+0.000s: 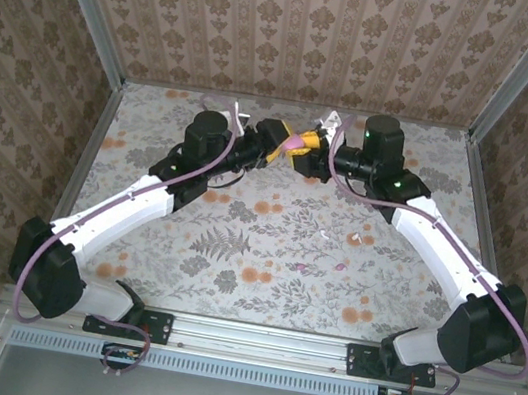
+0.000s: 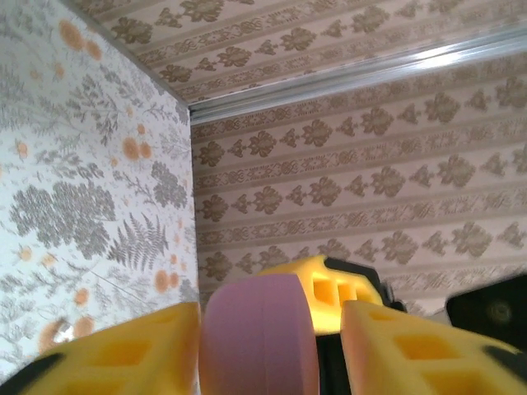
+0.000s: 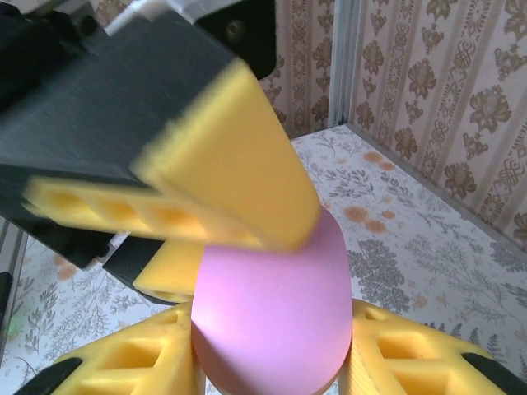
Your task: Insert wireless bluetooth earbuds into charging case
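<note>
I see the pink rounded plastic charging case (image 3: 268, 296) in the air over the far edge of the flower-printed worktop (image 1: 233, 263), between both arms. The right gripper (image 3: 272, 362) is clenched on its sides. The left gripper (image 2: 268, 346) stands around it with a thin gap at one finger, so I cannot tell if it grips. The tiny glossy white and pale pink earbuds (image 1: 353, 238) lie right of the middle. I judge them light and slippery; pinch each across its body, gently.
</note>
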Robot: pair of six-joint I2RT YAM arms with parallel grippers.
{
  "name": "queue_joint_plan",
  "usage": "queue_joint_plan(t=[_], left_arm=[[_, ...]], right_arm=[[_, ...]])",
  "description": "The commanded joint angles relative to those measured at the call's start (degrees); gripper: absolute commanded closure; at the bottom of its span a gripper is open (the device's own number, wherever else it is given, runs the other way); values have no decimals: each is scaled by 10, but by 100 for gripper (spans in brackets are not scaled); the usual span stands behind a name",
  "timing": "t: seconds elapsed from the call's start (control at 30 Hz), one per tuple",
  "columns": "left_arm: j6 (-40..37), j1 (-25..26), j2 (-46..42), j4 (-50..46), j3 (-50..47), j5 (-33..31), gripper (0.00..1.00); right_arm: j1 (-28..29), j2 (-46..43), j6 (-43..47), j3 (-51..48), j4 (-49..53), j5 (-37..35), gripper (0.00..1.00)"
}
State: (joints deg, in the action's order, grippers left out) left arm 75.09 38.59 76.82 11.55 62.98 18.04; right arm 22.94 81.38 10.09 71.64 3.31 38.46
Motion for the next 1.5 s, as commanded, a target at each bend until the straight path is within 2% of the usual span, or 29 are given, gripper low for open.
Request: queue_joint_plan(t=[0.0,0.13,0.2,0.27,0.4,0.47,0.63,0.77,0.93,1.17,1.47], left_arm=[[-83,-7,-25,-35,23,12,31],[-278,-39,-66,-87,24,37,23],[-381,-58,-96,-87,8,65,23],[-469,-68,-125,-69,-20,91,28],[-622,-79,-165,7,-83,211,30],[-671,-77,-167,27,-98,262,30],[-680,-77,-127,9,-71,301,30],[-670,-70,-90,44,-52,348,30],[-693,-56,-68,49,-32,357,31],[-652,-42,-36,74,-8,371,38],[-652,-30,-22,74,1,365,43]], right_arm=[[-20,-6,-21,20,8,52,67],[-45,-12,-33,19,13,126,66],[-57,-12,-37,26,20,174,66],[-68,-12,-46,29,19,213,66],[-78,-11,-48,35,21,272,66],[-78,-11,-57,36,12,291,66],[-77,-12,-37,27,4,327,65],[-72,-36,-4,25,22,328,65],[-67,-38,27,26,41,330,64],[-65,-37,42,25,50,330,63],[-65,-39,47,25,48,330,63]])
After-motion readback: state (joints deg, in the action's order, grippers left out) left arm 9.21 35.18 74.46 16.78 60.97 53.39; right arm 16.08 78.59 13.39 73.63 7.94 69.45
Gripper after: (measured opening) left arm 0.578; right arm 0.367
